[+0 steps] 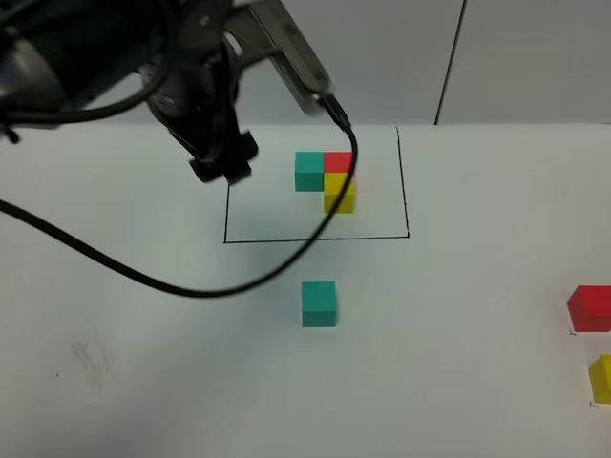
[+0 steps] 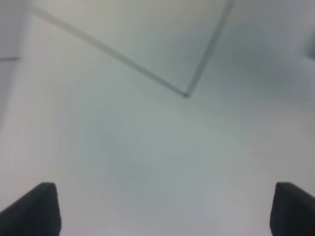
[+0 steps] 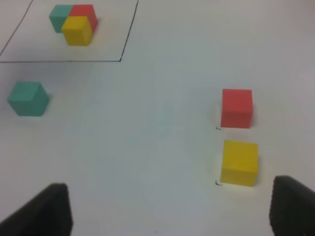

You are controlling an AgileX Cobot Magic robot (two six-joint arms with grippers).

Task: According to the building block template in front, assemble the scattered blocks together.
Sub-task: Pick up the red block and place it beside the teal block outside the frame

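Observation:
The building block template [image 1: 326, 177], an L of teal, red and yellow cubes, sits inside a black-lined rectangle [image 1: 315, 238]; it also shows in the right wrist view [image 3: 74, 22]. The loose teal cube [image 1: 319, 303] lies just in front of the rectangle, also in the right wrist view [image 3: 28, 98]. The loose red cube [image 1: 590, 308] and yellow cube [image 1: 601, 377] lie at the far right edge, one behind the other in the right wrist view [image 3: 236, 108] [image 3: 239, 162]. My left gripper [image 1: 221, 168] hovers open and empty over the rectangle's left line [image 2: 162, 216]. My right gripper [image 3: 170, 211] is open and empty, short of the red and yellow cubes.
The left arm's black cable [image 1: 143, 277] loops across the white table to the left of the teal cube. A corner of the black rectangle [image 2: 186, 94] shows in the left wrist view. A grey wall stands behind the table.

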